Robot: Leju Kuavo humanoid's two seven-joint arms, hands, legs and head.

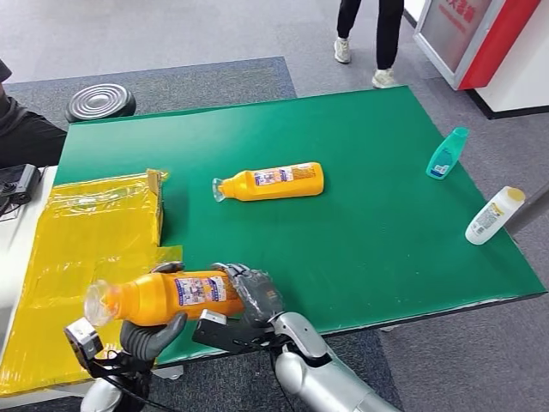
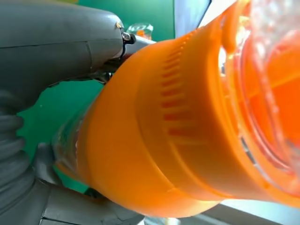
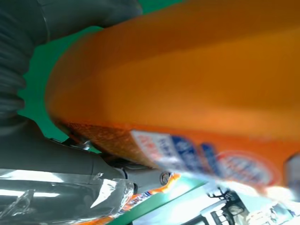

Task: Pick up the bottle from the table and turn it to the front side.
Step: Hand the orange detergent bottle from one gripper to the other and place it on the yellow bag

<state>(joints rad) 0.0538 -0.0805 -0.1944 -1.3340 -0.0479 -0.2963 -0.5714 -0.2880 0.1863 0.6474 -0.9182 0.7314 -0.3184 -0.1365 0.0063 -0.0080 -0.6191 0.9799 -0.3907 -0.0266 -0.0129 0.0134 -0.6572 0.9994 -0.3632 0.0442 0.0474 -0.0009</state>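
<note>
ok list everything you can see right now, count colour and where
orange plastic bottle with clear cap: 1, orange, held lying sideways over the table's near edge by both hands
second orange plastic bottle: 1, orange, lying on the table's middle
teal plastic bottle: 1, teal, far right of table
white plastic bottle with yellow cap: 1, white, right edge of table
green table: 1, green
yellow plastic sheet: 1, yellow, left side
round black ribbed disc: 1, black, floor beyond far-left corner
person's legs: 1 pair, dark trousers, beyond table
left robot hand: grey, under the bottle
right robot hand: grey, at the bottle's base
</note>
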